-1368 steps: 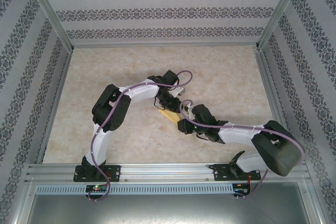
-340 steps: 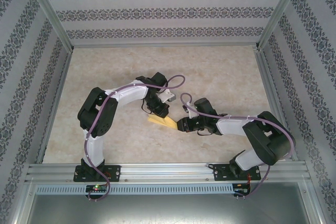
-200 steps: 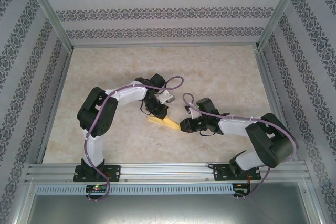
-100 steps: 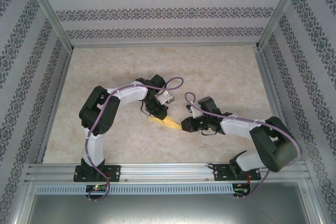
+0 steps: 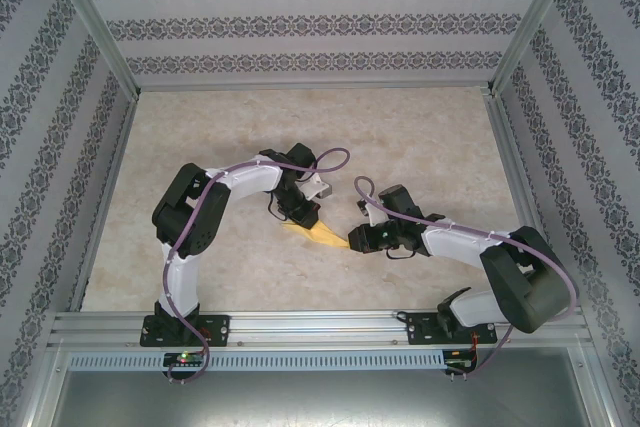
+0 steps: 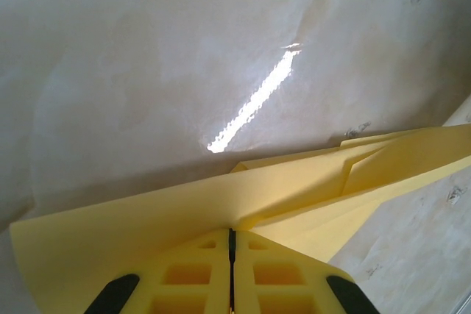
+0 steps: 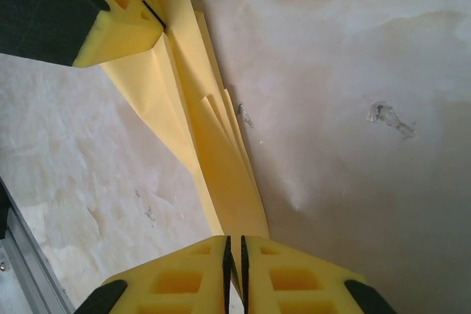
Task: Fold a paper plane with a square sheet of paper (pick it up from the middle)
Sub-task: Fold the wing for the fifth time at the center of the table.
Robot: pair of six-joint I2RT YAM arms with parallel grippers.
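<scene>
Pinching the paper plane (image 5: 322, 234) from both ends, that's what the two arms were up to at this point. The left gripper (image 6: 231, 237) had its yellow fingers pressed flat together, with the wide end of the creased mustard paper caught in the seam between them. Past the tips the paper ran out and off to the right of those jaws, narrowing as it went, with a couple of folded layers stacked along it.

The right gripper (image 7: 233, 244) was clamped on the opposite, narrow end, its jaws closed down to a thin slit with the paper's edge going right into it. From that wrist camera the plane stretched ahead of the jaws and up to the left, where the left gripper's fingers held the far end.

From the top camera the plane was a short yellow strip bridging the two sets of jaws, around the middle of the table (image 5: 420, 137). Couldn't really tell from up there whether it was lifted or brushing the surface.

Compared with about seven seconds back, both wrists had been bunched tight together then, with only a sliver of yellow showing between them. They'd since spread apart and a lot more paper was showing. Over the last second or two the left arm barely budged. The right arm's elbow swung further out to the right, its jaws slid a touch that way too, and the strip shifted with them.
</scene>
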